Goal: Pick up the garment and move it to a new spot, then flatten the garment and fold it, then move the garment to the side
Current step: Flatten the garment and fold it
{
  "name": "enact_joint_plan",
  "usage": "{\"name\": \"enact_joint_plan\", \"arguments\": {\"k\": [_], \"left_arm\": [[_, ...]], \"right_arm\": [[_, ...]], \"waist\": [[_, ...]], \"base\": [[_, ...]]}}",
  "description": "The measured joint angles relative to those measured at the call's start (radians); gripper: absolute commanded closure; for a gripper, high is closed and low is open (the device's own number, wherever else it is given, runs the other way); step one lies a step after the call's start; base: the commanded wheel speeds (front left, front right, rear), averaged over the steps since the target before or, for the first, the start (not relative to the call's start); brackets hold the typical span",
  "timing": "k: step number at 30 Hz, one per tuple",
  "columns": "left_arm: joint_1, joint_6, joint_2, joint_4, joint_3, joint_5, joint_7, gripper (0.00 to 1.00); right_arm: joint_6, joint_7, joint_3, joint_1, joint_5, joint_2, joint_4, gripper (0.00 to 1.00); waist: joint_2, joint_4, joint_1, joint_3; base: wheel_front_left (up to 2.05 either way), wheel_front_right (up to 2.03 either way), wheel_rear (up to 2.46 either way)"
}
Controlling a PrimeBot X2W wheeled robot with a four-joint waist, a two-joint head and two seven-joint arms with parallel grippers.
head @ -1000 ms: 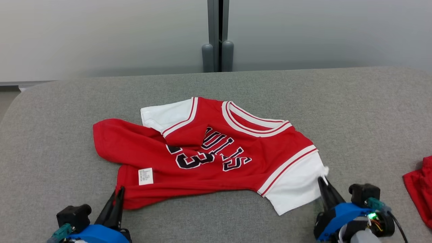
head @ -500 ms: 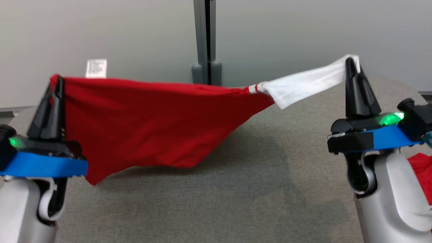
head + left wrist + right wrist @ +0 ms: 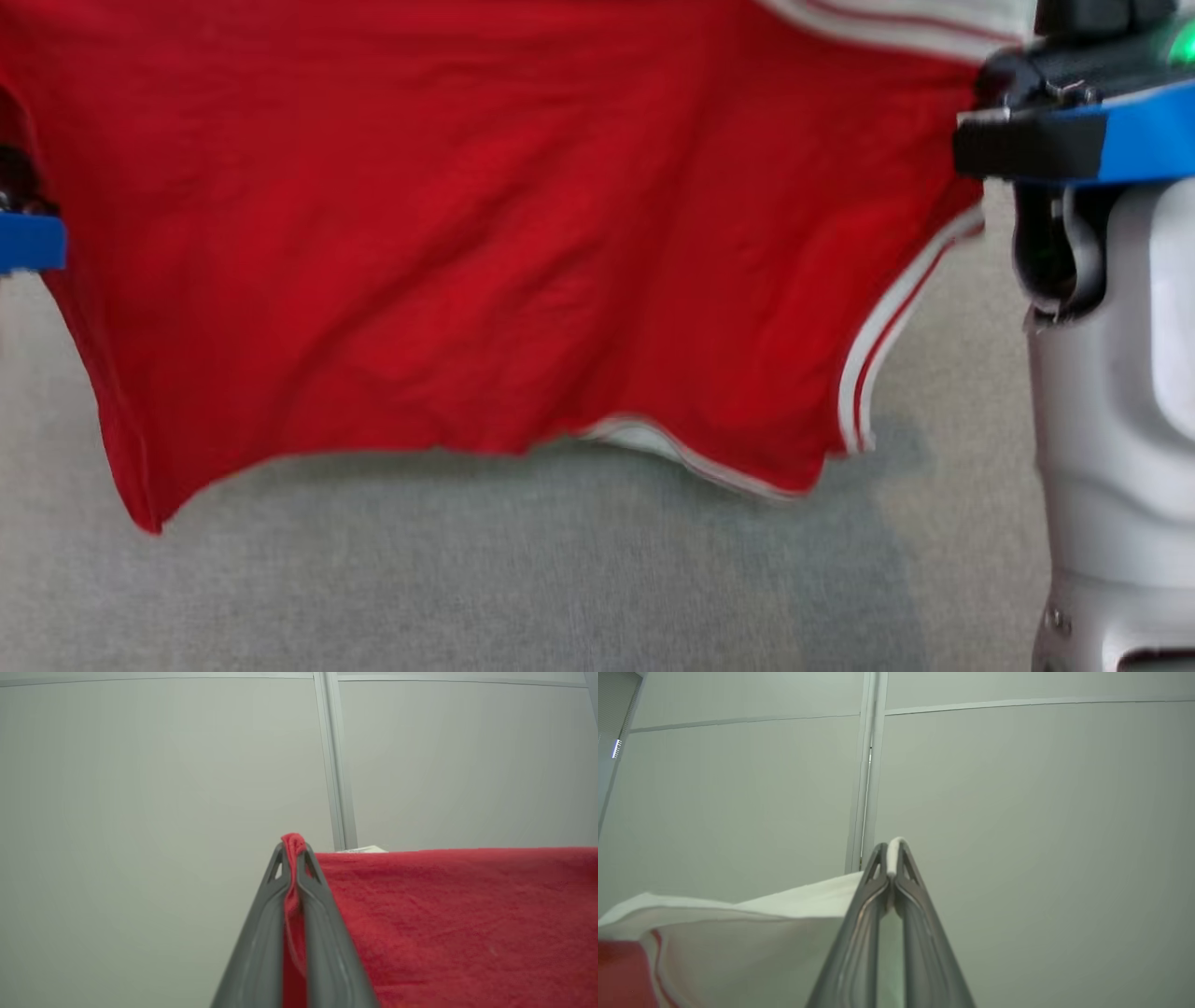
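Observation:
The garment, a red jersey with white sleeves and red-and-white trim, hangs spread wide in the air above the grey surface. In the left wrist view my left gripper is shut on a pinch of its red fabric, which stretches off to the right. In the right wrist view my right gripper is shut on the white sleeve, which trails down to the left. In the head view the fingertips of both grippers are out of the picture; the blue-banded right wrist shows at the top right.
A grey fabric-covered surface lies under the hanging jersey, which casts a shadow on it. My pale right forearm stands upright at the right edge. Behind, the wrist views show a plain pale wall with a vertical seam.
Both grippers have lifted the garment off the surface and raised it high, so it now hangs spread between them. The head view has shifted too.

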Motion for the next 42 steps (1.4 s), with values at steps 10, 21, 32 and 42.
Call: {"name": "enact_joint_plan", "arguments": {"k": [10, 21, 32, 42], "left_arm": [[-0.383, -0.002, 0.090, 0.155, -0.061, -0.035, -0.045, 1.00], [-0.368, -0.002, 0.080, 0.100, -0.026, -0.071, -0.049, 1.00], [0.190, -0.002, -0.067, 0.123, -0.013, -0.070, -0.048, 1.00], [0.518, -0.002, -0.202, 0.213, -0.004, -0.019, -0.048, 1.00]], "right_arm": [[0.000, 0.000, -0.033, -0.424, -0.188, 0.001, 0.082, 1.00], [0.000, -0.020, -0.088, -0.422, -0.140, 0.000, 0.044, 1.00], [0.001, -0.021, -0.008, 0.332, 0.080, 0.001, -0.127, 1.00], [0.000, -0.021, 0.035, 0.765, 0.178, 0.001, -0.092, 1.00]], "waist": [[0.0003, -0.020, 0.0003, 0.232], [0.0002, -0.040, -0.0001, 0.316], [0.0000, -0.029, -0.0004, 0.258], [-0.0003, -0.031, -0.0005, 0.122]], "base": [[0.00, 0.00, 0.00], [0.00, 0.00, 0.00], [0.00, 0.00, 0.00], [0.00, 0.00, 0.00]]}}
